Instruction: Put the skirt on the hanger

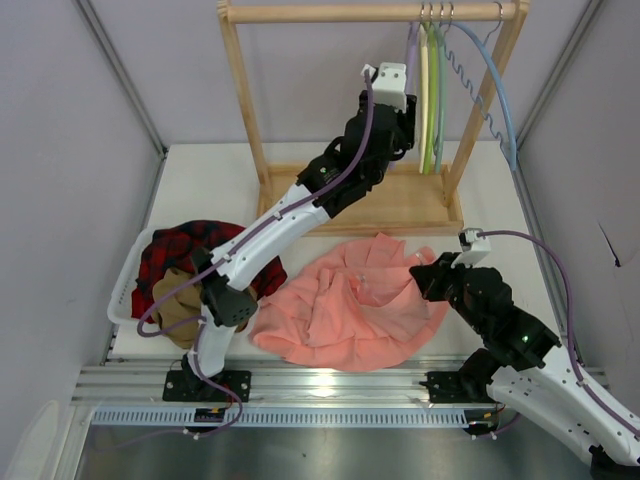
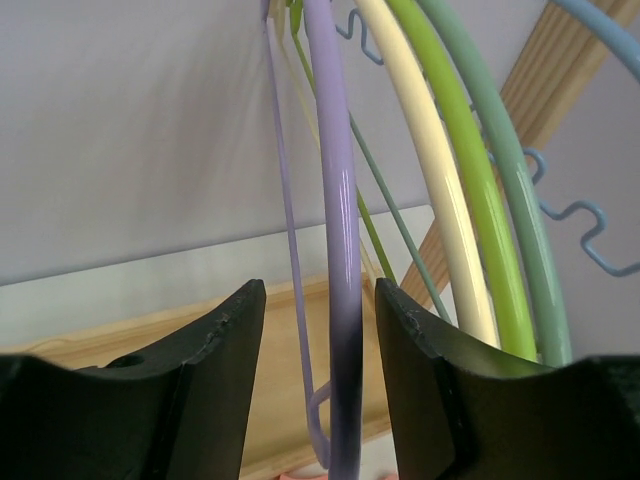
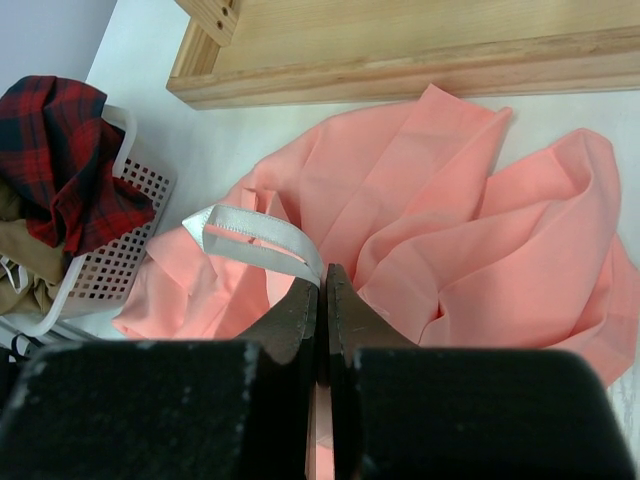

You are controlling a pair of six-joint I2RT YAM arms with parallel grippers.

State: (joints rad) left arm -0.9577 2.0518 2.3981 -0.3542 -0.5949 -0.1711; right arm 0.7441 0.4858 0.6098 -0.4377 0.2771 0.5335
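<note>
The skirt [image 1: 345,305] is lying crumpled on the table [image 1: 210,185], in front of the wooden rack [image 1: 240,110] and just beside the basket [image 1: 125,290] of other clothes. Nothing of it is on the hanger [image 2: 337,200] yet, so the main part of the task is waiting to be done. The hanger is hanging from the rack's top bar, leftmost in a row with the other hangers [image 2: 450,200]. The left gripper [image 2: 320,295] is reaching up to it. In the left wrist view its jaws are standing apart, with the lilac arm of the hanger running down between them and not visibly touching either. The right gripper [image 3: 322,280] is sitting low at the skirt's right side, its jaws pressed together on the fabric where a white loop [image 3: 250,235] is sewn on. Judging from this, both arms are taking hold of their pieces. Closing on the hanger, lifting it off the bar and fitting the skirt onto it are all left to do.
</note>
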